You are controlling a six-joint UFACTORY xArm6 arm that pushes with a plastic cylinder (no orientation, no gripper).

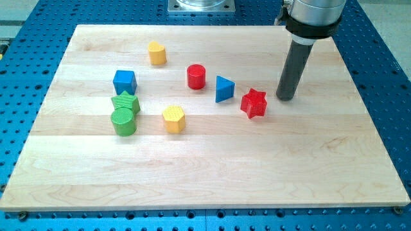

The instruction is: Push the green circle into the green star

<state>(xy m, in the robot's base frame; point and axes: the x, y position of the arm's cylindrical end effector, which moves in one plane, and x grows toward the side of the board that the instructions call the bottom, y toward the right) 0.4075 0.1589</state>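
Green circle touching green star, blue cube just above, my tip beside red star.

Bright, even light falls from overhead. The pale wooden surface shows only short, soft shadows and no glare. Everything is sharp, edges included.
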